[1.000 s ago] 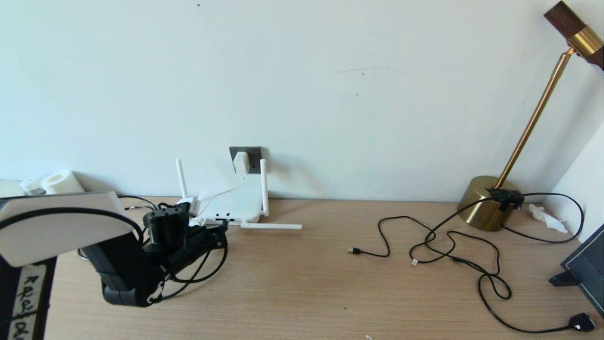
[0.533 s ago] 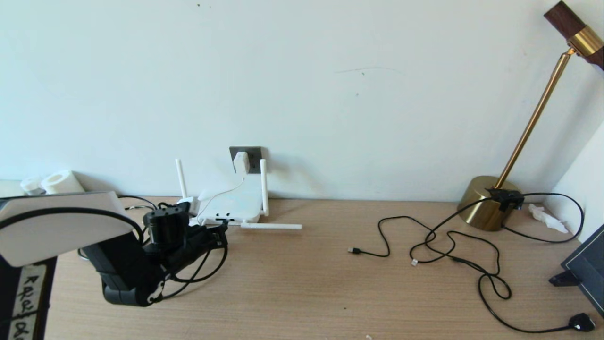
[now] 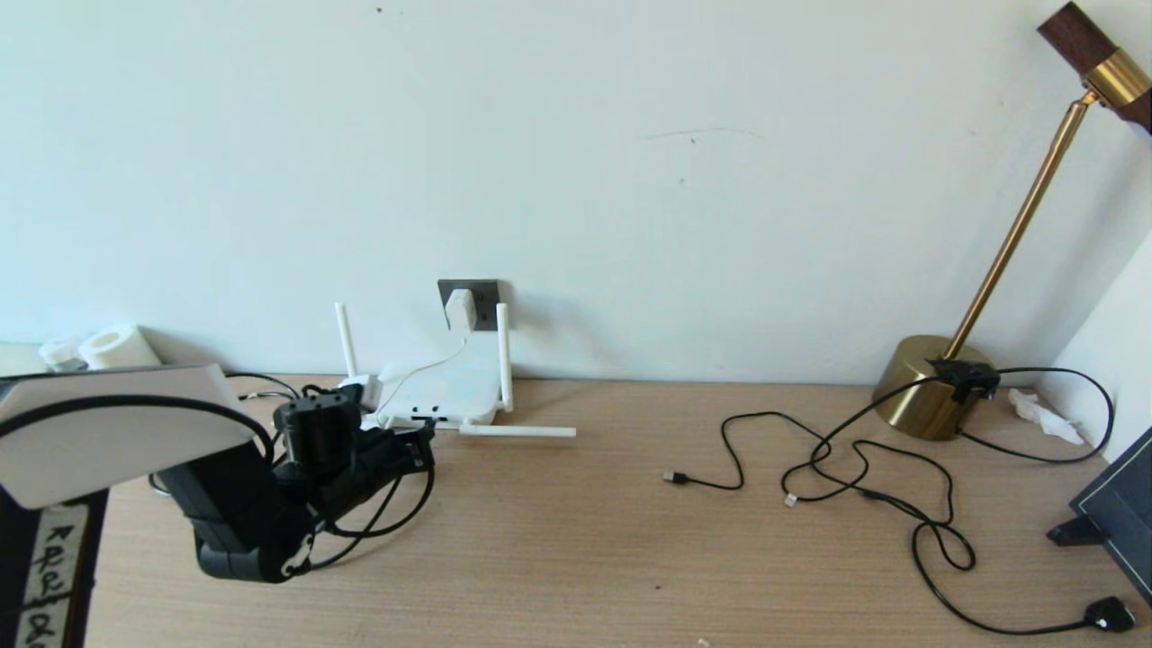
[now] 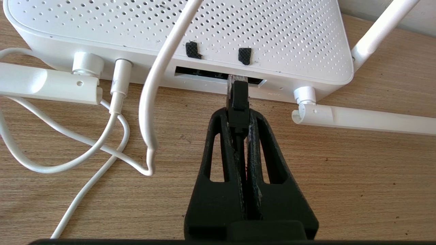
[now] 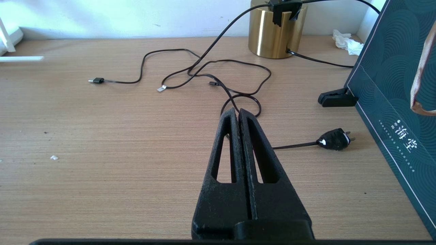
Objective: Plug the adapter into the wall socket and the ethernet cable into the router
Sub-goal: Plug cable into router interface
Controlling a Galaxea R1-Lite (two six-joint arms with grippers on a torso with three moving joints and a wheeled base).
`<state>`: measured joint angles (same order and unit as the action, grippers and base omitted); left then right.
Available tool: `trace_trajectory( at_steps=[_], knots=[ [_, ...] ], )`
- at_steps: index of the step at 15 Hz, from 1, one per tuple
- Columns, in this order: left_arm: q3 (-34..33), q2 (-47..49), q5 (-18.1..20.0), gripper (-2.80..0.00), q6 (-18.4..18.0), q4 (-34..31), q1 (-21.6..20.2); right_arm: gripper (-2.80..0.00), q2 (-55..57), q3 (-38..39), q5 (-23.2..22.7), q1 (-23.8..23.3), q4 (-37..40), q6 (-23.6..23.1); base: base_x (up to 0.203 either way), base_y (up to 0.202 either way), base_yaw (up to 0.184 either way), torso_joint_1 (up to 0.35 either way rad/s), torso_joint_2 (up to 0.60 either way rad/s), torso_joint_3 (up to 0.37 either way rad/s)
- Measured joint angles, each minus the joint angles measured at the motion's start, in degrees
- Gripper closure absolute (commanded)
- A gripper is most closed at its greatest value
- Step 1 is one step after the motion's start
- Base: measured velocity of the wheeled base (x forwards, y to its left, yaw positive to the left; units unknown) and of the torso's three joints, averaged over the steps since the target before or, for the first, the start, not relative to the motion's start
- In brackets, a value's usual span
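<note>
The left gripper (image 4: 238,117) was clamped on the boot of the ethernet cable (image 4: 237,98), its clear tip at the router (image 3: 443,389) port slot near the table's (image 3: 630,540) back edge, by the wall. The boot looked stiff, the clip fragile (best held by the boot). White cords crowded one side; the other lay freer. The right gripper (image 5: 239,115) was closed, empty. The adapter (image 3: 459,309) sat in the wall socket (image 3: 484,292)

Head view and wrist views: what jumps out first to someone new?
The left gripper, at the table's left by the wall, is shut on the ethernet cable, its plug tip at the router's port slot. Behind the router, the adapter already sits in the wall socket. On the right, a brass lamp stands amid loose black cables; the right gripper hangs shut in front of them.
</note>
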<state>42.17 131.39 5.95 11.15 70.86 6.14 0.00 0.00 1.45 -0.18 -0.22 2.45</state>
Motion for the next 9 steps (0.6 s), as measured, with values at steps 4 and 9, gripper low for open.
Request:
trace_trajectory(
  at_steps=[4,9],
  knots=[
    [0.17,0.00,-0.02,0.00,0.01,-0.04,0.00,0.00,0.00,0.00,-0.02,0.00,-0.02,0.00,0.000,0.000,0.000,0.000,0.00,0.000],
    [0.30,0.02,-0.06,0.00,0.02,-0.02,0.00,0.00,0.00,0.00,0.00,0.00,0.00,-0.02,0.000,0.000,0.000,0.000,0.00,0.000]
  ],
)
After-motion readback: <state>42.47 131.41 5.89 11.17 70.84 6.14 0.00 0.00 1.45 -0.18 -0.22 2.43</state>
